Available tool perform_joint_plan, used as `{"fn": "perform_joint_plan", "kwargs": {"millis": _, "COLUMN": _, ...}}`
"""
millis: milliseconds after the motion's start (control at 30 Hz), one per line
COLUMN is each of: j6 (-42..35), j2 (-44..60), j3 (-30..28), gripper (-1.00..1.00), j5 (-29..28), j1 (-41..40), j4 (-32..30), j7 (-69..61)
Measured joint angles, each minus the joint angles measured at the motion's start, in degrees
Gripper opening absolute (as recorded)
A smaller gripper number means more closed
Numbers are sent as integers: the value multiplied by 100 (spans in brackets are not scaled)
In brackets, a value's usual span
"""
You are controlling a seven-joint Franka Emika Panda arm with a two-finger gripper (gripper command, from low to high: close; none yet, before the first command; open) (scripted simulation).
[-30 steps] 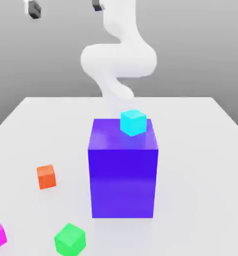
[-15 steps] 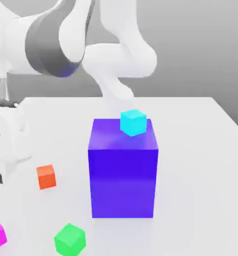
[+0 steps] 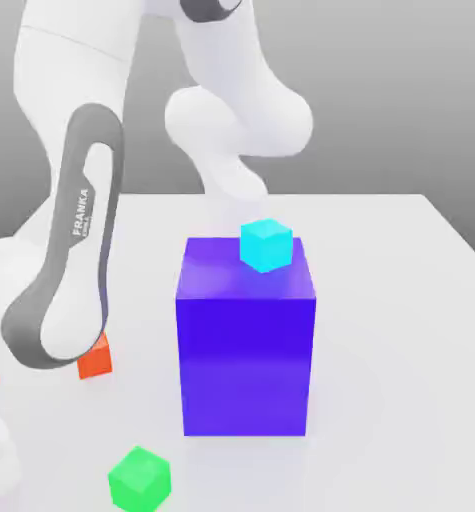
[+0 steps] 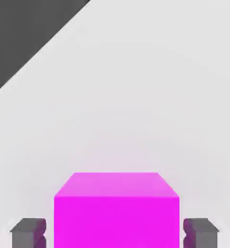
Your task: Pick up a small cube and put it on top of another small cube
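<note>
The gripper (image 4: 115, 232) had its dark grey fingers (image 4: 28, 231) on either side of the small magenta cube (image 4: 116, 209), close against it, on the white bench (image 4: 136, 97). Farther off in the exterior view, a small green cube (image 3: 139, 477) and small orange cube (image 3: 96, 360) lay on the bench, and a small cyan cube (image 3: 266, 245) sat atop the large blue block (image 3: 246, 350).

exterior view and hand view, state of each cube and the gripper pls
magenta cube: on the table, between the fingertips, not lifted
gripper: fingers either side of the magenta cube, contact unclear
cyan cube: resting on top of the big blue block
green cube: loose on the table
orange cube: on the table, partly behind the arm
</note>
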Motion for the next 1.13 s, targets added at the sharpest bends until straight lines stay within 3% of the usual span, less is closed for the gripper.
{"fn": "perform_joint_plan", "kwargs": {"millis": 100, "j6": 22, "j2": 27, "j3": 18, "gripper": -100, "j5": 6, "j1": -19, "j4": 5, "j7": -6}}
{"fn": "perform_joint_plan", "kwargs": {"millis": 267, "j6": -547, "j2": -821, "j3": -257, "gripper": -100, "j5": -467, "j1": 267, "j4": -250, "j7": 131}}
{"fn": "perform_joint_plan", "kwargs": {"millis": 667, "j6": -717, "j2": -2209, "j3": 704, "gripper": -100, "j5": -1568, "j1": 952, "j4": -1329, "j7": -2611}}
{"fn": "perform_joint_plan", "kwargs": {"millis": 833, "j6": -65, "j2": -1656, "j3": 930, "gripper": -100, "j5": -1503, "j1": 973, "j4": -1422, "j7": -3107}}
{"fn": "perform_joint_plan", "kwargs": {"millis": 867, "j6": 85, "j2": -1495, "j3": 957, "gripper": 100, "j5": -1471, "j1": 955, "j4": -1415, "j7": -3136}}
{"fn": "perform_joint_plan", "kwargs": {"millis": 1133, "j6": -14, "j2": -1612, "j3": 941, "gripper": 100, "j5": -1501, "j1": 970, "j4": -1423, "j7": -3121}}
